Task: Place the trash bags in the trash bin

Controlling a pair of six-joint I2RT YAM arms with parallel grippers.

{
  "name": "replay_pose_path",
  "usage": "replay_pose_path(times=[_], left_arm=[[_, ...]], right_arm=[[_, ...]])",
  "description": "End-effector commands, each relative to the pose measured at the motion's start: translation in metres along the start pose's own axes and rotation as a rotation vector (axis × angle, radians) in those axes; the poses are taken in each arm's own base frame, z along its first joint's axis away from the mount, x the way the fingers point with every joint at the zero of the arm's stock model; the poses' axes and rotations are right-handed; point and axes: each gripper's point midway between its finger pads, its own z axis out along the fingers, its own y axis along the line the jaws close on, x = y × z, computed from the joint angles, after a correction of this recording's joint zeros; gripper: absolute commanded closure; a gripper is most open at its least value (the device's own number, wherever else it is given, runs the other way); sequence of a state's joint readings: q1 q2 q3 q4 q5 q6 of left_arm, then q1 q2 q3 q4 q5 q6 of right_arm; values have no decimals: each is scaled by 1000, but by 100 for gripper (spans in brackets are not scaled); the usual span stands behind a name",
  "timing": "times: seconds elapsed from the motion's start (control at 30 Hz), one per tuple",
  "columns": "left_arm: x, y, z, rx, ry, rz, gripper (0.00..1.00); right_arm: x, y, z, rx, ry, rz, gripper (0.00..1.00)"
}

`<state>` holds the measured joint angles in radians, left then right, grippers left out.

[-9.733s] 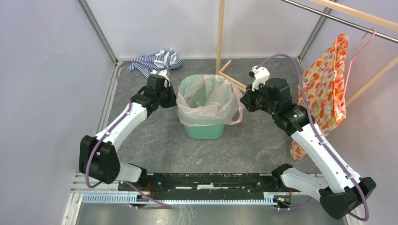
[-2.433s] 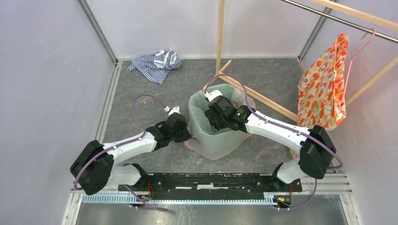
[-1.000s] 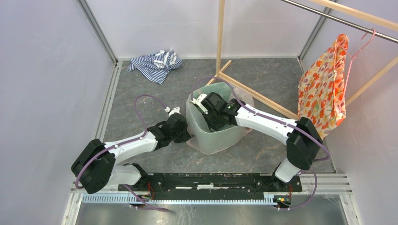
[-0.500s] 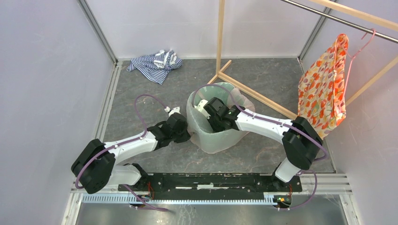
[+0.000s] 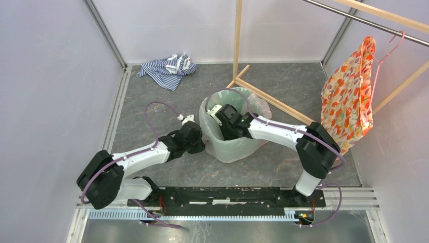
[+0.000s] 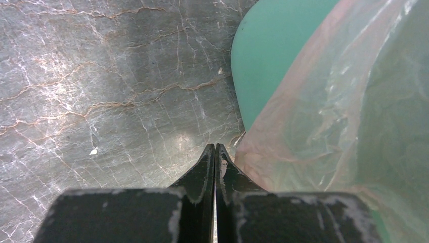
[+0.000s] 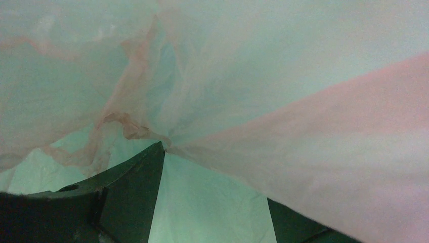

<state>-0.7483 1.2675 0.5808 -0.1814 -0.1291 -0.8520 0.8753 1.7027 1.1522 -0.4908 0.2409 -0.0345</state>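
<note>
Our left fingers (image 6: 205, 172) are pressed tight together, tips low over the grey surface (image 6: 101, 76). The pale pink trash bag (image 6: 329, 126) hangs just to their right, its hem touching the right-hand finger (whether any film is nipped between them we cannot tell). Beyond the tips, bare mint wall of the trash bin (image 6: 268, 55) shows beside the hem. Our right fingers (image 7: 134, 187) stand wide apart down inside the bin, gripping nothing. Film puckers at the tip of the left-hand one and stretches across above both. The right-hand finger is mostly cut off in the wrist view, and from above the bin and bag hide both tips.
</note>
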Motion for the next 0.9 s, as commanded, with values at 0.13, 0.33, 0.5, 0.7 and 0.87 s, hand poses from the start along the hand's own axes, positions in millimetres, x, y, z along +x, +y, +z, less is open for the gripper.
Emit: replay_pose_path(times=[0.13,0.33,0.5,0.7,0.87], left_arm=[[-20,-3,-6,-7,-67,33,98],[-34,10,-13,-45,-101,32,98],[-38,19,-17,-61,-110,27,98],[-38,25,-23,-61,-115,17,98],[-42,24,-31,-49,-121,4,98]], right_arm=[[-19,4,5,-1,-10,139,23],[-22,2,9,29,-25,208,23],[-13,6,16,17,0,175,23],[-3,1,20,44,21,147,21],[5,4,27,52,42,185,22]])
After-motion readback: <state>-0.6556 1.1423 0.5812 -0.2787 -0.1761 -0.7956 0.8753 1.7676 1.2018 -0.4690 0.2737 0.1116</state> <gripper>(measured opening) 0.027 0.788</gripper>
